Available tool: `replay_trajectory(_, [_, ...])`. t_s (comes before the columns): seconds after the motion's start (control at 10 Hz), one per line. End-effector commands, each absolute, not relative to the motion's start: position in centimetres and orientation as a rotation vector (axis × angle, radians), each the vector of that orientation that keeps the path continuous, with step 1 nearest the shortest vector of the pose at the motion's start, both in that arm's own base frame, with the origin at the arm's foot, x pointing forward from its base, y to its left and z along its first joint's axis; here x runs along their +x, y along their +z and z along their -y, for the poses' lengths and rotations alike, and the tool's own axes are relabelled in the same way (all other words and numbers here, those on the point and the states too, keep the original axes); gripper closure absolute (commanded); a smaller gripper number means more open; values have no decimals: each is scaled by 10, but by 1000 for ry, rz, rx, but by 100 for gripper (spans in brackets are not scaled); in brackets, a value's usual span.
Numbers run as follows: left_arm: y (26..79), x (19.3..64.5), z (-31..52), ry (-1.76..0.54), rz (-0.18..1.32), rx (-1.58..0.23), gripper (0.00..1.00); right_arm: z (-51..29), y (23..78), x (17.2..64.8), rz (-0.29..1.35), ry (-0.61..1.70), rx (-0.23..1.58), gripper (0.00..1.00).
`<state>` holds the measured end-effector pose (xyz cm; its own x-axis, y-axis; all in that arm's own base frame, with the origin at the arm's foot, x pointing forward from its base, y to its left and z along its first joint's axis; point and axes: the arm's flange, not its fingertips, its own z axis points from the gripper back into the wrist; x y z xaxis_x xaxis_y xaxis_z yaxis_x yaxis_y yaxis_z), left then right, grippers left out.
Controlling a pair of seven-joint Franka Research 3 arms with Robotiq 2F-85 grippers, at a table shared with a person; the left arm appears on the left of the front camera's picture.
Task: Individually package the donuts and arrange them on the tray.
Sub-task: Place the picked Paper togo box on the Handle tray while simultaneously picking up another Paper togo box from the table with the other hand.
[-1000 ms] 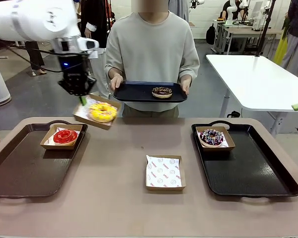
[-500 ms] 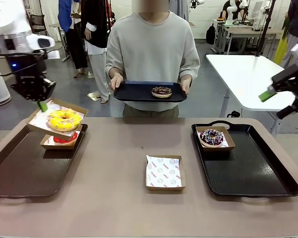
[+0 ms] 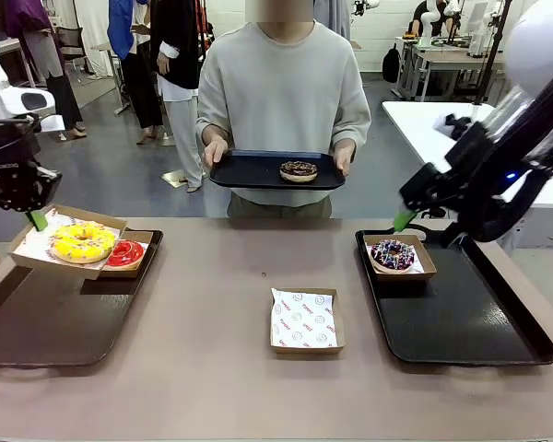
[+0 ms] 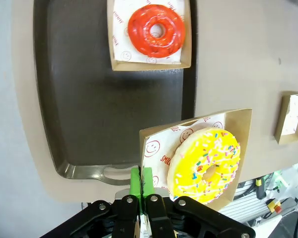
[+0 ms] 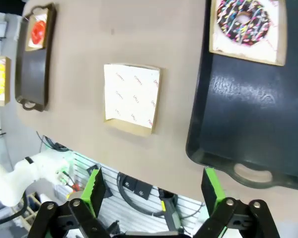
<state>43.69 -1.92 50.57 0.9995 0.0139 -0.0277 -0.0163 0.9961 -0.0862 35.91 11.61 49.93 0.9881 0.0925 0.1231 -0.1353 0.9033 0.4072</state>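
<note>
Front view, lower middle: what sits nearest? asks the first.

An empty cardboard box (image 3: 304,320) lined with printed paper, the second answers, alone on the surface (image 3: 212,368) between two dark trays.

— And the yellow donut?

— The yellow donut (image 3: 83,242) lies in its own box (image 3: 55,267), held in the air over the far end of the left tray (image 3: 46,322). The left claw (image 4: 141,179) is clamped on that box's rim, pads pressed together on cardboard and paper. The left arm reaches in at the frame's left edge, claw pointing down.

— What does the set-down turn on?

— The red donut (image 3: 124,252), boxed, rests at that tray's far right corner, and the held box overlaps it in the front view. In the left wrist view, bare tray floor lies to the upper left of the held box, below the red donut's box (image 4: 187,39). The drop probably wants a shift that way.

— The right side?

— The sprinkled donut (image 3: 394,254) sits boxed at the far left corner of the right tray (image 3: 479,322). The right claw (image 5: 153,191) hangs above that corner, fingers wide apart, holding nothing. Its arm slants in from the upper right. That arm looks nearer the empty box.

— Farthest?

— The chocolate donut (image 3: 299,170), unboxed, lies on a small tray (image 3: 249,173) held by the person (image 3: 286,92).
</note>
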Motion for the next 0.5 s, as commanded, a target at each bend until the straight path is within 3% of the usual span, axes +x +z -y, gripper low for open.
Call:
replay_trajectory(0.0, [495, 436, 11, 2, -13, -73, 99, -129, 484, 371, 77, 93, 389, 0])
replay_trajectory(0.4, [496, 437, 13, 25, -35, -81, 99, -135, 475, 370, 56, 113, 412, 0])
